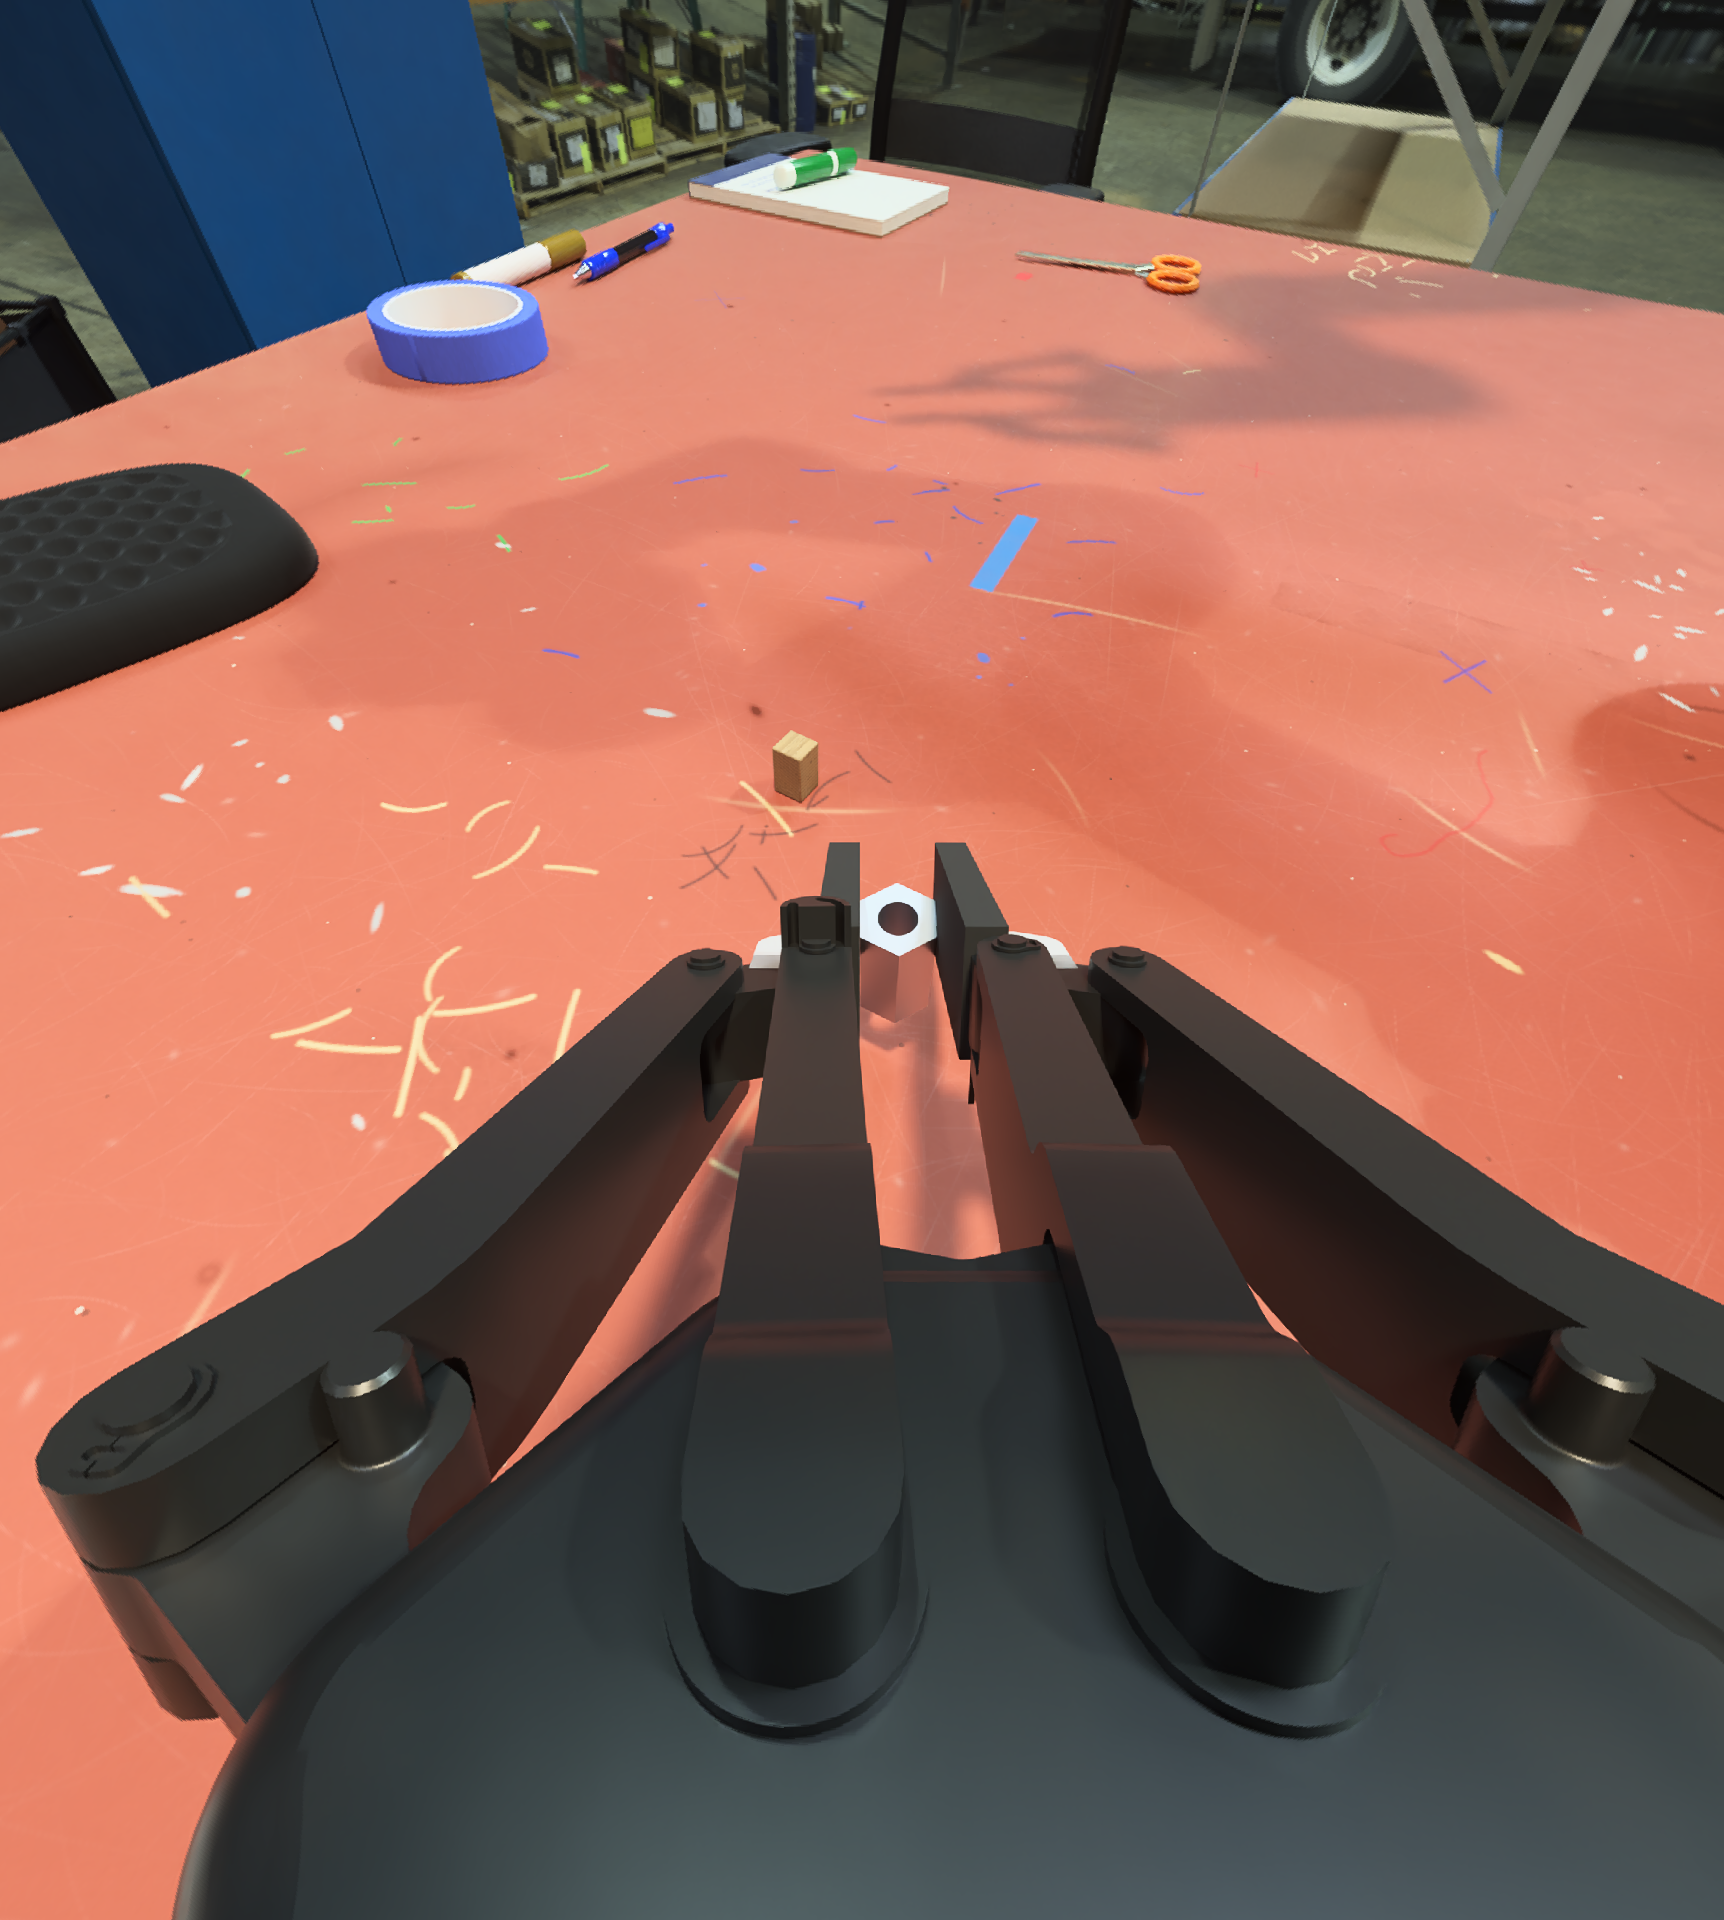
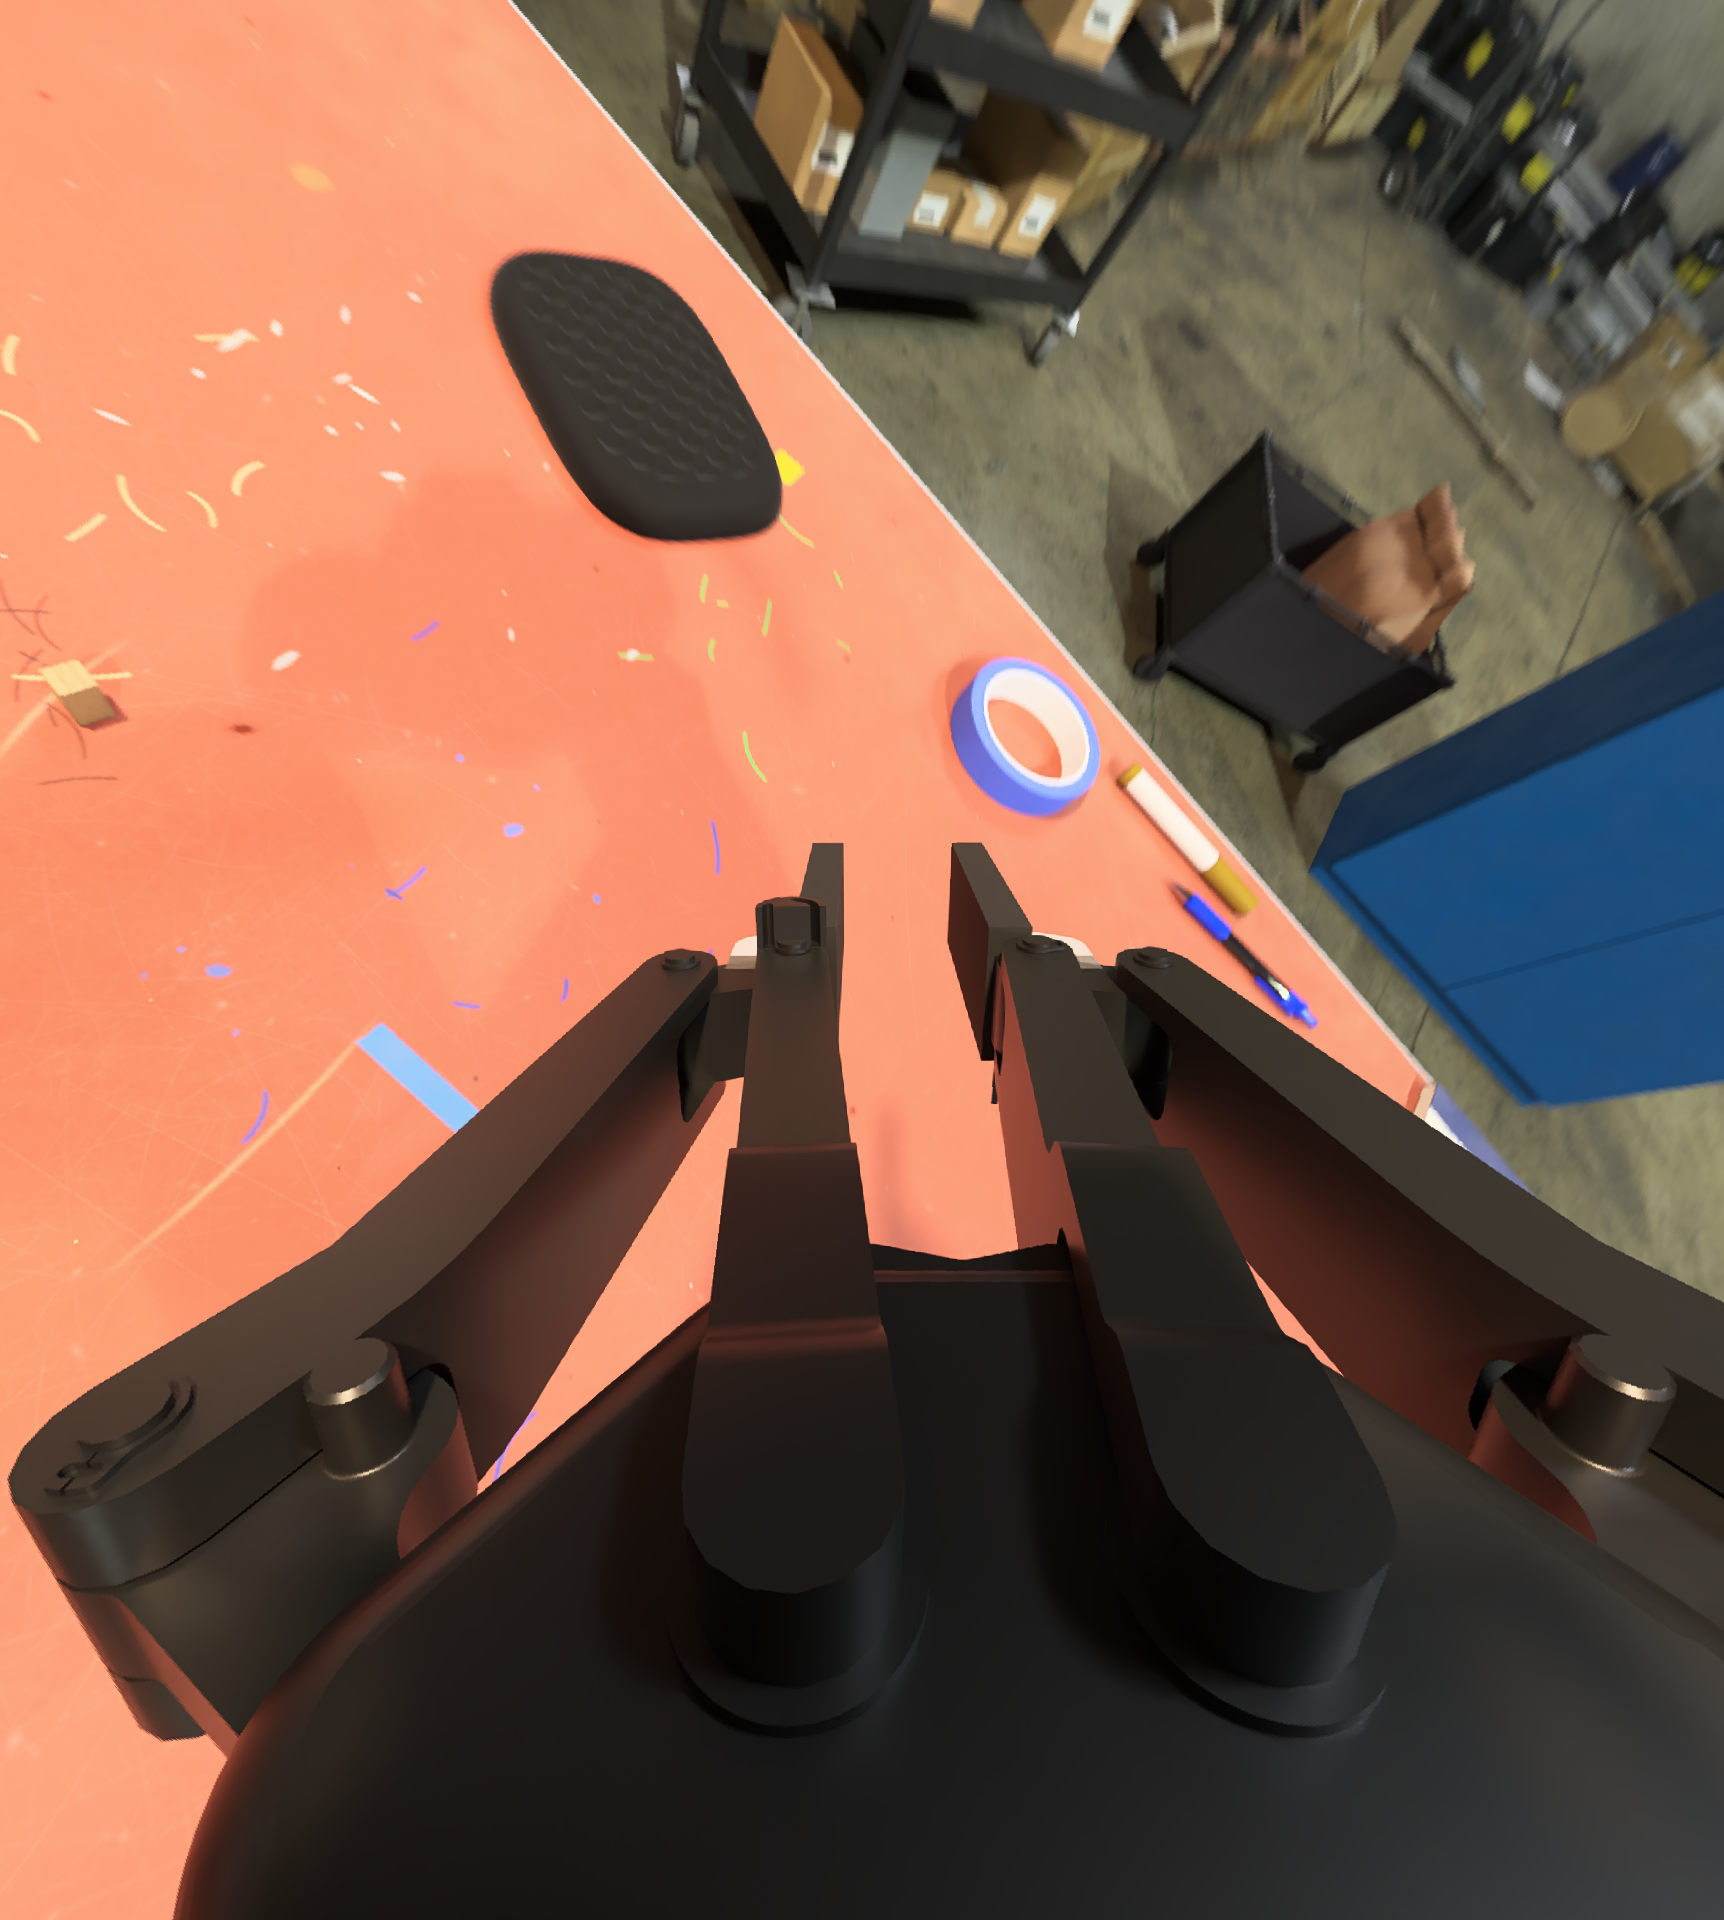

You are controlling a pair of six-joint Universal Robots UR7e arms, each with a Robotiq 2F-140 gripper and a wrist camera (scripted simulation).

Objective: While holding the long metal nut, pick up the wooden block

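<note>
My left gripper (image 1: 896, 864) is shut on the long metal nut (image 1: 896, 921), a pale hexagonal piece with a round hole that stands upright between the jaws, just above the red table (image 1: 1253, 935). The small wooden block (image 1: 796, 766) stands on the table a short way ahead and slightly left of the left fingertips. In the right wrist view the block (image 2: 79, 691) is far off to the left. My right gripper (image 2: 896, 864) hovers over the table near its edge, with a narrow gap between its jaws and nothing in it.
A black textured pad (image 1: 79, 582) lies at the left. A blue tape roll (image 1: 458, 330), marker (image 1: 525, 260), blue pen (image 1: 624, 249), notepad (image 1: 822, 197) with a green marker, and orange scissors (image 1: 1149, 272) sit along the far edge. The table edge (image 2: 941, 499) runs beside the right gripper.
</note>
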